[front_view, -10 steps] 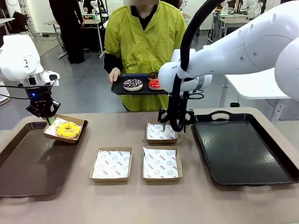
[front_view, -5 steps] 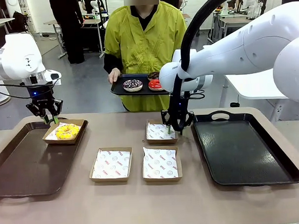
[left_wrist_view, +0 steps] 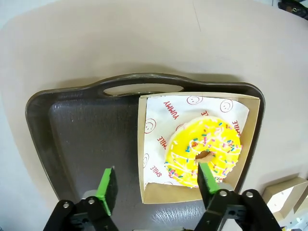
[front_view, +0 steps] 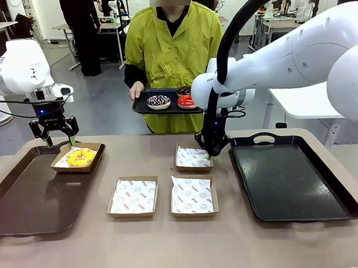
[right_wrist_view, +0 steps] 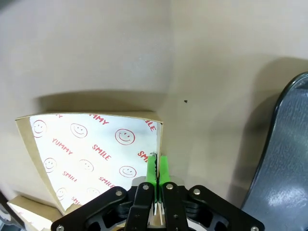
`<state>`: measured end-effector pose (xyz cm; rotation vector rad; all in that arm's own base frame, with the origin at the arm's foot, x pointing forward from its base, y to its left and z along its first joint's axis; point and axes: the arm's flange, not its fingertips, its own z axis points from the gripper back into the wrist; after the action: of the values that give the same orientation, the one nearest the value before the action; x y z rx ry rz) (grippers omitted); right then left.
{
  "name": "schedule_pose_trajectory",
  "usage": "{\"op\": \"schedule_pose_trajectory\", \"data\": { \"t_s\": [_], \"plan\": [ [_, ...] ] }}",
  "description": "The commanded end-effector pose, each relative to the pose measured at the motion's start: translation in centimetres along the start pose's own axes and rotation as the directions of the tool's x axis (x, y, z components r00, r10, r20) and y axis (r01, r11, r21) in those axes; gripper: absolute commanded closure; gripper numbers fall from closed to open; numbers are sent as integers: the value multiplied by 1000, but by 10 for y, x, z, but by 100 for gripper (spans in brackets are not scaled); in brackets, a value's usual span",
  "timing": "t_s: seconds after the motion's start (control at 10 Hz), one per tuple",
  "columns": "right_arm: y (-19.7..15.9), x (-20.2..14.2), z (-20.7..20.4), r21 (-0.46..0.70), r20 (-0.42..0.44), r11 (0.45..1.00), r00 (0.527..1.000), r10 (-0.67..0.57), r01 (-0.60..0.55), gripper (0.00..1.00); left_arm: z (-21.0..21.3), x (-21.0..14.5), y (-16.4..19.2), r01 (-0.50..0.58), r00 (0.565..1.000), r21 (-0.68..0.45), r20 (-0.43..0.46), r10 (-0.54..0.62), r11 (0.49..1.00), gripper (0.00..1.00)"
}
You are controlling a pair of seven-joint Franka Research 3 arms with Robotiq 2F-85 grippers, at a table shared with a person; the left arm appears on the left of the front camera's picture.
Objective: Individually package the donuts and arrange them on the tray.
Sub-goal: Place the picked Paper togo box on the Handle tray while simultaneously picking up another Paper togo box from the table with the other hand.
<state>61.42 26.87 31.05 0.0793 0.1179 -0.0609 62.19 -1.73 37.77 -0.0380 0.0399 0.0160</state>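
Note:
The yellow-iced donut lies in a paper-lined cardboard box at the far end of the brown left tray. My left gripper hangs open just above that box's left side, holding nothing. My right gripper is shut on the right wall of an empty lined box at the table's middle. Across the table, the person holds a small black tray carrying a sprinkled chocolate donut, a red donut and a dark one.
Two more empty lined boxes sit side by side near the table's front middle. A black tray lies on the right, close to the box my right gripper grips. My right arm reaches across the centre.
My left gripper let go of the donut box, opened wide and lifted a little. My right gripper came down onto the empty box's right wall and closed on it.

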Motion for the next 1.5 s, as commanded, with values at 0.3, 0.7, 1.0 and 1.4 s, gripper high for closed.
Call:
{"op": "schedule_pose_trajectory", "data": {
  "t_s": [0.3,0.7,1.0,1.4],
  "plan": [
    [5,1,1,-28,-2,999,1000,-26,26,100,6,-3,5,16,1000,-42,-14,-17,999,0],
    [4,-25,62,-14,26,1000,1000,2,-2,100,30,-75,41,6,999,-296,-34,-17,955,0],
    [0,-33,116,-15,26,1000,1000,-7,7,100,39,-153,99,47,998,-562,-15,-67,826,0],
    [2,-26,143,-19,-17,999,999,-27,27,100,27,-222,192,28,996,-830,70,55,557,0]
  ]
}}
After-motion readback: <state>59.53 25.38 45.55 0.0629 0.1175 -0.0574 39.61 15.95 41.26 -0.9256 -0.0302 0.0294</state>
